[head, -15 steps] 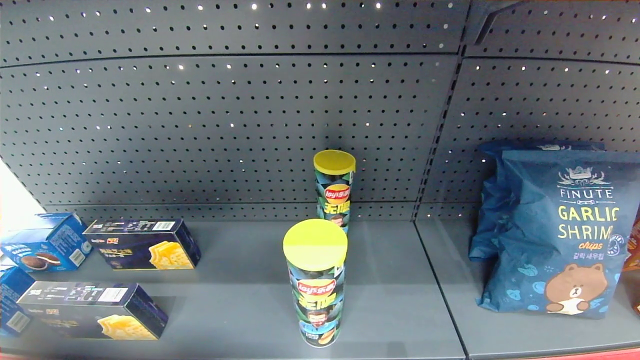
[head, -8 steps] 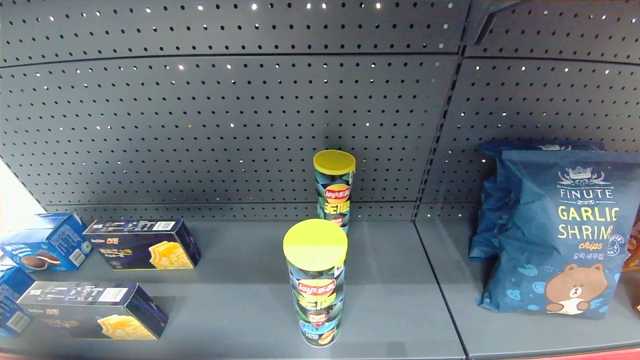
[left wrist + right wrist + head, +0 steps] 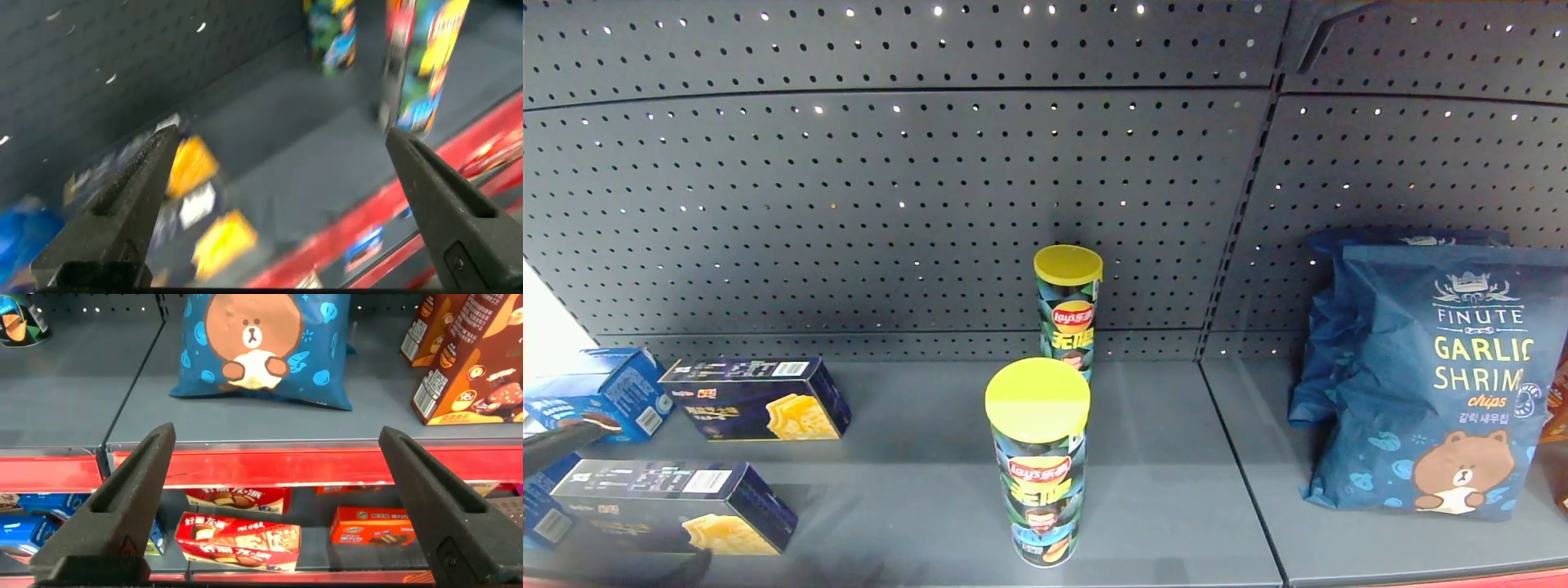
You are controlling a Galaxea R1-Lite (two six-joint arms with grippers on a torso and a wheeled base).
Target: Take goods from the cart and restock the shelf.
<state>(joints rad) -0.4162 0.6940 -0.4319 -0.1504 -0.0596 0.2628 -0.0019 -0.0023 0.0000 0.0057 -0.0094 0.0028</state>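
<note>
**Snack shelf bay: 2 cans stocked, both grippers empty**

1. Left gripper [image 3: 279,139]: jaws spread wide, nothing between them. One finger [image 3: 557,439] sits well left of the front can, near the blue cookie box [image 3: 605,392].
2. 2 dark cracker boxes, rear [image 3: 760,398] and front [image 3: 678,506]: left of the front can, lying flat, long axes running roughly along the shelf [image 3: 1160,490].
3. Front can [image 3: 1039,465]: landmark. It stands upright at the shelf's front, long axis vertical, yellow lid up, printed face outward.
4. Rear can [image 3: 1068,314]: directly behind the front can, apart from it, with the same upright pose and facing.
5. Chip bags [image 3: 1429,384]: well right of the front can, standing, printed fronts outward.
6. Right gripper [image 3: 276,433]: jaws spread, empty, right of the front can, before the shelf's front lip.

Step in hand, as judged: reaching in over the shelf with the empty left gripper.

Handling advice:
- Grip a can across its middle.
- Carry it with its axis vertical and its label outward.
- Bring it in over the bare shelf beside the front can, clear of both lids.
- Let go only once the base sits flat, since these tall cans would likely tip at a nudge.
</note>
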